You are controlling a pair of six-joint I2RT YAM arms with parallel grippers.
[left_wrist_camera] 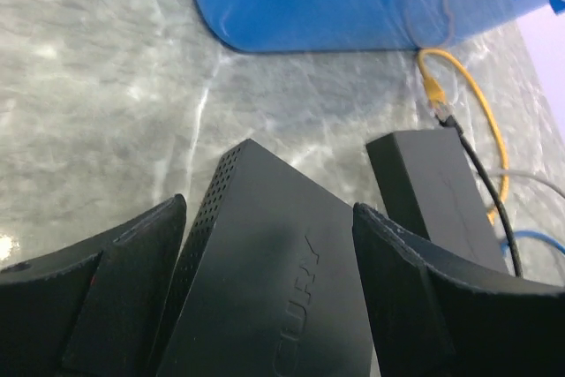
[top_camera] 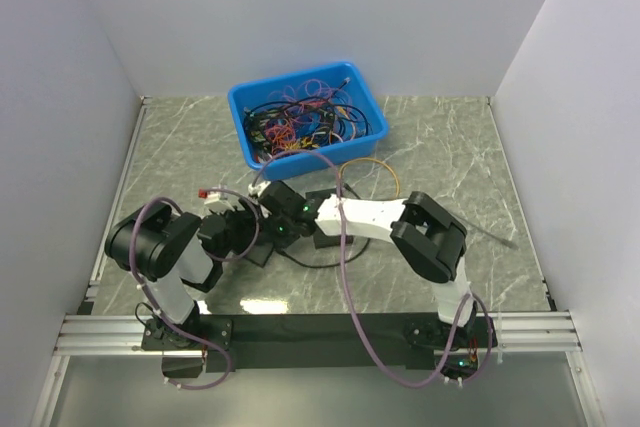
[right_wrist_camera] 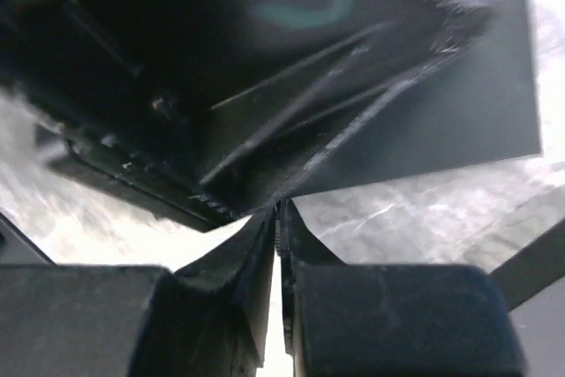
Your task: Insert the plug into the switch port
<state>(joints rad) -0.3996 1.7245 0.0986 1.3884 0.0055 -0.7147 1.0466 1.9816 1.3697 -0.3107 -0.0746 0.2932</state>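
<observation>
The black switch (left_wrist_camera: 274, 280), with a perforated side and embossed lettering on top, sits between my left gripper's fingers. My left gripper (left_wrist_camera: 269, 209) is shut on it, one finger (left_wrist_camera: 115, 289) on each side, left of centre in the top view (top_camera: 250, 230). My right gripper (top_camera: 277, 210) reaches left and sits right against the switch. In the right wrist view its fingertips (right_wrist_camera: 280, 214) are pressed together with only a thin slit between them, just under the switch's dark body (right_wrist_camera: 441, 112). A yellow plug is visible in the left wrist view.
A second black box (left_wrist_camera: 433, 192) with a black lead lies right of the switch, also in the top view (top_camera: 330, 232). A yellow cable (left_wrist_camera: 481, 112) loops beside it. A blue bin (top_camera: 305, 112) of tangled cables stands behind.
</observation>
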